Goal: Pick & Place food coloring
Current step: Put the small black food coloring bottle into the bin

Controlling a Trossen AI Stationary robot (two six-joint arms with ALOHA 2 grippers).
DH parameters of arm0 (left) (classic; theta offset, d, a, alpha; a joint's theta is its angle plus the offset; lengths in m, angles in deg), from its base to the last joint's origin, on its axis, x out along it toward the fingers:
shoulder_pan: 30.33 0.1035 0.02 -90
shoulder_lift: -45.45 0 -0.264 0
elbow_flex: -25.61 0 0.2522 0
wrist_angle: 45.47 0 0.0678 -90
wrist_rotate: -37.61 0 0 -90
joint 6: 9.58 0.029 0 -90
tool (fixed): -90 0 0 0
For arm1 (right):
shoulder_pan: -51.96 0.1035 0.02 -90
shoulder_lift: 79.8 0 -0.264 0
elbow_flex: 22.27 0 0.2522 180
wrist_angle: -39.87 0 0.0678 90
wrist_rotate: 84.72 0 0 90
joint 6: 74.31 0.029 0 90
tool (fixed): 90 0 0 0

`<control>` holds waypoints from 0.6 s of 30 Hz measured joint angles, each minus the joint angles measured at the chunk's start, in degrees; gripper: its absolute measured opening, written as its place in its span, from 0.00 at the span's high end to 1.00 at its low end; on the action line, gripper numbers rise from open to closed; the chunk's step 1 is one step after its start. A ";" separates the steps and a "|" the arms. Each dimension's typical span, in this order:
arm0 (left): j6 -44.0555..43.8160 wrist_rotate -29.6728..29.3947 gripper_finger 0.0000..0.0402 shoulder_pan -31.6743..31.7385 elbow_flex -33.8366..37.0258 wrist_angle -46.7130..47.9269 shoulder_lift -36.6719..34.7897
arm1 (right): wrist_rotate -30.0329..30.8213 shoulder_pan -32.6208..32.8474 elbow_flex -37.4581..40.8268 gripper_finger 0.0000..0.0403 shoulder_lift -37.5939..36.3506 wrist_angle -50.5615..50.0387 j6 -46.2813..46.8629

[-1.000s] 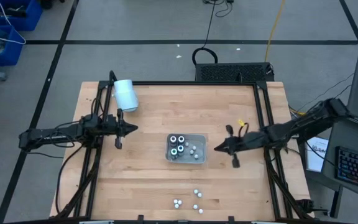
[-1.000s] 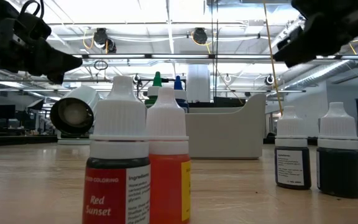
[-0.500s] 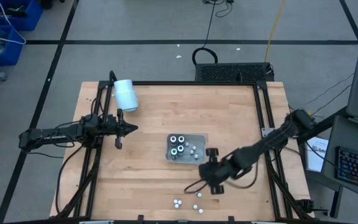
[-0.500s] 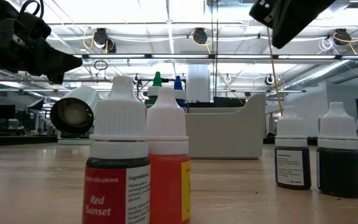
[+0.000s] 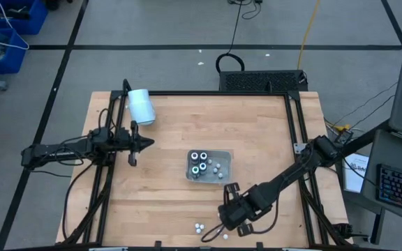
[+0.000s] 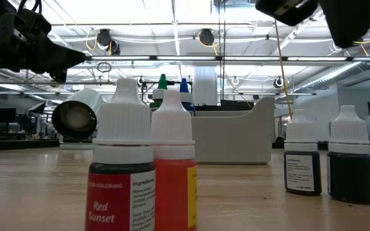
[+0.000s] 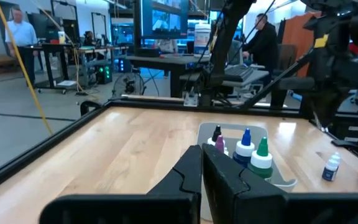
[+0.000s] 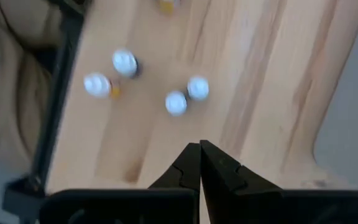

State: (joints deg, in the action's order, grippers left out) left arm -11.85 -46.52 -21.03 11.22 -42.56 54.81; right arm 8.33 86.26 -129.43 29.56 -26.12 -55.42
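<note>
Food coloring bottles stand in two groups. Some are upright in the grey tray: four dark ones with ringed tops and a few white-capped ones. Several more stand loose by the table's near edge, seen as white caps in the right wrist view and close up in the low view. My right gripper hovers shut above the loose group and partly hides it. My left gripper is shut and waits above the table's left side.
A large white cylinder lies on its side near the far left corner. Black frame rails run along the table's edges. Bare wood lies between the tray and the loose bottles. People work at desks in the room beyond the table.
My right arm has swung from the table's right side, past the tray, toward the near edge. It now points down over the loose bottles, and its fingers have stayed shut. The bottles and the tray have not moved.
</note>
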 joint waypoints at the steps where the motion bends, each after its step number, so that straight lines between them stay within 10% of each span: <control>1: 0.07 0.00 0.95 0.00 0.00 0.00 -0.01 | 0.15 -0.03 0.04 1.00 -0.02 1.26 0.32; 18: 0.39 0.00 0.95 0.00 0.00 -0.13 -0.01 | 1.32 -2.09 1.27 0.63 -0.09 8.14 20.51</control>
State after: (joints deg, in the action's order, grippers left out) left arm -11.47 -46.52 -21.03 11.22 -42.69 54.79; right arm 9.65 84.17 -128.16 29.47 -17.98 -34.90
